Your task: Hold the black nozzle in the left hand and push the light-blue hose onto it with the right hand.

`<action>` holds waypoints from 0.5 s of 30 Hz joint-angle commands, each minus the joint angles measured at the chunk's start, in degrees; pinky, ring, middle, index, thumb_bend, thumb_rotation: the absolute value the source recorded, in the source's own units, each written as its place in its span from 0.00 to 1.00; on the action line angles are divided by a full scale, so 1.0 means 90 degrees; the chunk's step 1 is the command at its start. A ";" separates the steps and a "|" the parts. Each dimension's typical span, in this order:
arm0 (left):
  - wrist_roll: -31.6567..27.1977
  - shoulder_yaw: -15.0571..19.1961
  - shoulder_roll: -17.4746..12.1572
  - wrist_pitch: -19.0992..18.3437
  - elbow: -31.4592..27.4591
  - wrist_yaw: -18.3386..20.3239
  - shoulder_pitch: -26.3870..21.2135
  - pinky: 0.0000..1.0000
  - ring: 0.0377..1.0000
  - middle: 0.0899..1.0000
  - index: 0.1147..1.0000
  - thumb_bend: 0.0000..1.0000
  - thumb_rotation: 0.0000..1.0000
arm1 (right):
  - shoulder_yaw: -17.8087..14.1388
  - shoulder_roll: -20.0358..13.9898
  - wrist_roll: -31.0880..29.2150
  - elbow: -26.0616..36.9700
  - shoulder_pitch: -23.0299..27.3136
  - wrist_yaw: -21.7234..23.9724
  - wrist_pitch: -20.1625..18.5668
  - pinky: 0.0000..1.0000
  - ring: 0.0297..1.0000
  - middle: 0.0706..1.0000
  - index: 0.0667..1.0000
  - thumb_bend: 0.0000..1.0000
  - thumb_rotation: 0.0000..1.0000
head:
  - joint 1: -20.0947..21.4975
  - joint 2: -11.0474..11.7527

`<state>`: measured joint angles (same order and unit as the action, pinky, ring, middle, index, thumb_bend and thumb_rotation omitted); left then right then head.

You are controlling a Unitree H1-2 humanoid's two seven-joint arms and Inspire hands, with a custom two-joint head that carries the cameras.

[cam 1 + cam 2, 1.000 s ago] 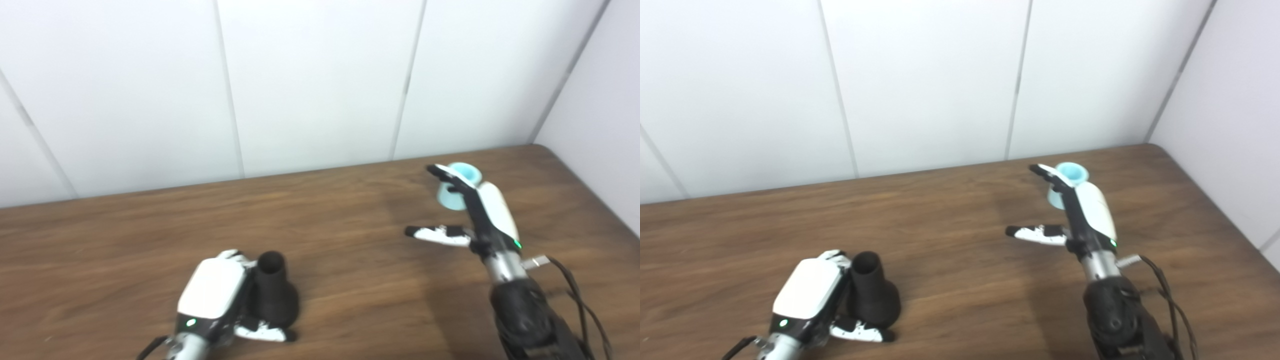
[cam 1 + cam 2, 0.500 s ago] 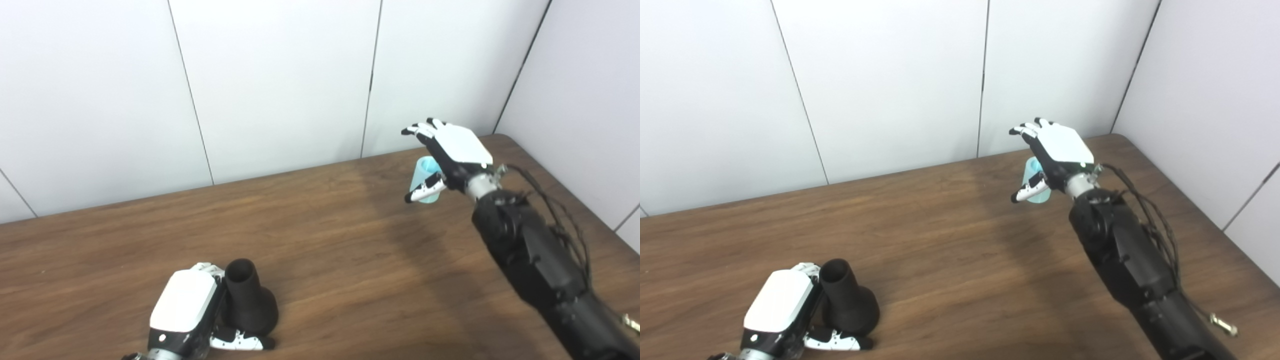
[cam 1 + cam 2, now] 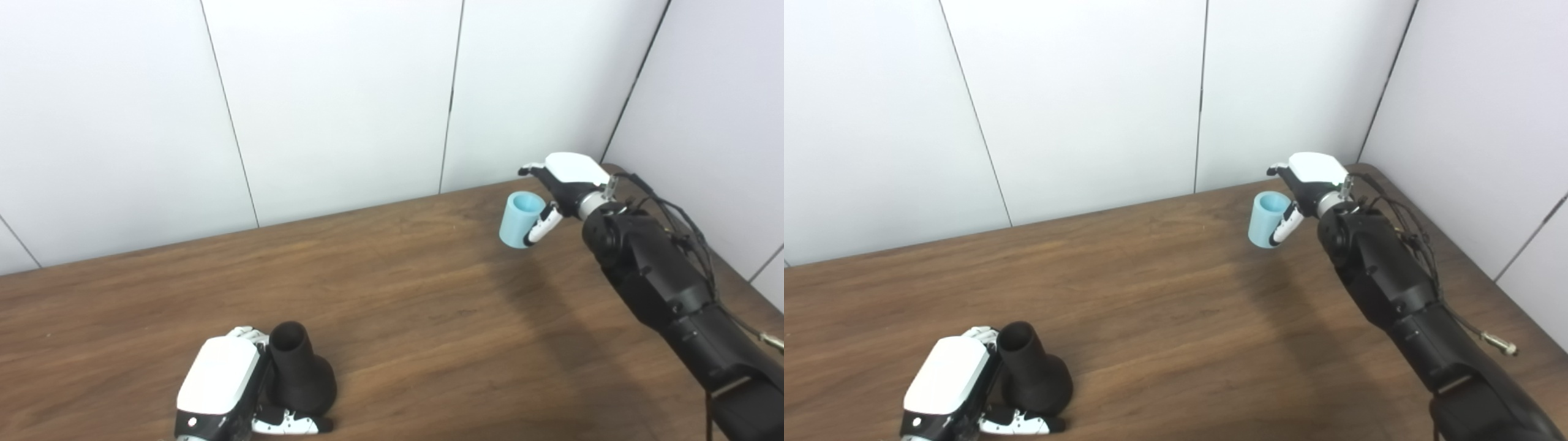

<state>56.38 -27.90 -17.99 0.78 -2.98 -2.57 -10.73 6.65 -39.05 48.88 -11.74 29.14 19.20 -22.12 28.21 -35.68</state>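
Left hand (image 3: 223, 389) wrapped around black nozzle (image 3: 300, 373), upright on worktop (image 3: 398, 306). Right hand (image 3: 560, 187) half-curled against light-blue hose (image 3: 517, 219); grip unclear.

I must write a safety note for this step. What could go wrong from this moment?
1. The right robot hand is at the side of the hose, thumb on its wall; whether the grip is closed is unclear. A loose hold could drop or tip it near the table corner.
2. The nozzle stands far off by the left robot hand; if that hold is weak, pushing may shove it aside.
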 commanded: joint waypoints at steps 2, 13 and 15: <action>0.0120 -0.0088 -0.0134 -0.0026 0.0081 0.0396 0.0217 0.75 0.61 0.45 0.41 0.52 0.00 | -0.0095 -0.0114 -0.0201 -0.0014 0.0327 -0.0074 -0.0080 0.74 0.86 0.88 0.84 0.93 0.16 | -0.0021 -0.0024; 0.0112 -0.0068 -0.0151 -0.0020 0.0081 0.0408 0.0237 0.75 0.61 0.45 0.42 0.52 0.00 | -0.0189 0.0113 -0.0839 0.0095 0.0269 -0.0162 -0.0317 0.64 0.73 0.79 0.80 0.91 0.10 | -0.0030 -0.0046; 0.0127 -0.0069 -0.0164 -0.0010 0.0084 0.0391 0.0242 0.75 0.61 0.45 0.41 0.52 0.00 | -0.0183 0.0103 -0.0894 0.0067 0.0265 -0.0182 -0.0304 0.65 0.73 0.79 0.80 0.91 0.11 | -0.0026 -0.0056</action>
<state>56.40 -27.77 -18.07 0.76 -3.18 -2.28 -10.64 5.95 -36.19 41.17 -12.20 29.32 18.91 -24.60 27.95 -36.12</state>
